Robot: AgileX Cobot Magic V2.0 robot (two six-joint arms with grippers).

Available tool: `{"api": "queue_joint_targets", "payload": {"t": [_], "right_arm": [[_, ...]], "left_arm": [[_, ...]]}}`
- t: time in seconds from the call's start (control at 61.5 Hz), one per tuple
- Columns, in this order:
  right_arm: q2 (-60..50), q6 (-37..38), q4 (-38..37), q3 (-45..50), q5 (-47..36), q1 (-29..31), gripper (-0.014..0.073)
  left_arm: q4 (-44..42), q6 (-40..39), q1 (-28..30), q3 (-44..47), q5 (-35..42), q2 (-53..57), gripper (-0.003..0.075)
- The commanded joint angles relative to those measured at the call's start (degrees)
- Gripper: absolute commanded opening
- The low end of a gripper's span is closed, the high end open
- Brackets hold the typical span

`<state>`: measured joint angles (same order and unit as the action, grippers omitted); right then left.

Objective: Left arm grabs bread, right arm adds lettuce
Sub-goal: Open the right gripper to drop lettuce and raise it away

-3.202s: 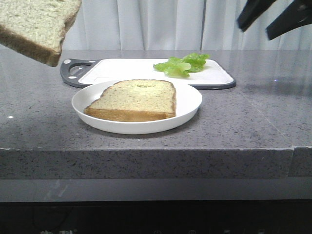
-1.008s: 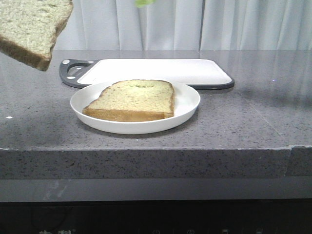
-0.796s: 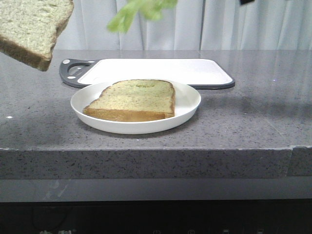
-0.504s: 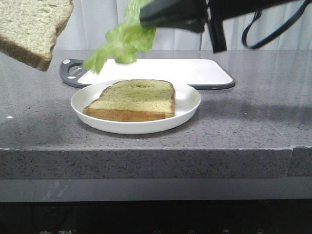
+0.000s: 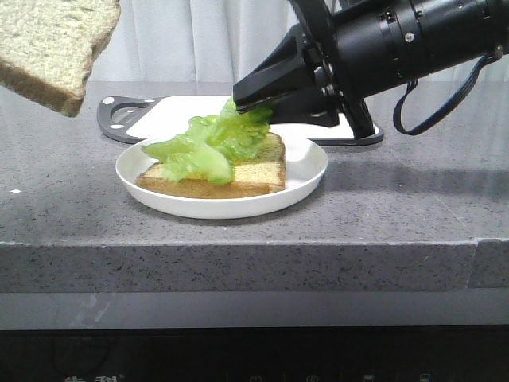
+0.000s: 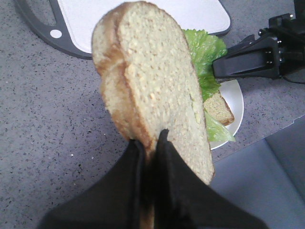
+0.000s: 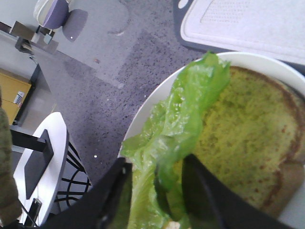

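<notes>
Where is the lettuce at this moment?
In the front view the lettuce is at the centre, draped over the bread slice on the plate, its upper end in the right claw.

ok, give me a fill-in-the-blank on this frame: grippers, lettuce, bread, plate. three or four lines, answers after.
1. The left gripper holds a slice of ____ in the air.
2. The right gripper is shut on the ____.
3. The slice under the lettuce lies on a white ____.
4. Behind the plate lies a white cutting ____.

Answers: bread; lettuce; plate; board
</notes>
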<state>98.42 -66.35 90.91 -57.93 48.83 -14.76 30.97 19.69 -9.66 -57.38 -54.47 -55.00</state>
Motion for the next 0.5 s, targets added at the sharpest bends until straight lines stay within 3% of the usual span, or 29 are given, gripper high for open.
{"api": "queue_joint_targets", "payload": {"t": [0.0, 0.244, 0.488], "right_arm": [[-3.7, 0.5, 0.0, -1.2, 2.0, 0.9, 0.0412], [-11.7, 8.1, -12.7, -1.2, -4.7, 4.0, 0.0409], [-21.7, 14.0, -22.9, -1.2, -7.2, 4.5, 0.0405]], "left_arm": [[4.7, 0.2, 0.2, -1.4, 2.7, 0.7, -0.0020], [14.1, 4.1, 0.0, -1.4, 3.0, -1.3, -0.0020], [30.7, 15.6, 0.0, -1.4, 2.3, -9.7, -0.0020]]}}
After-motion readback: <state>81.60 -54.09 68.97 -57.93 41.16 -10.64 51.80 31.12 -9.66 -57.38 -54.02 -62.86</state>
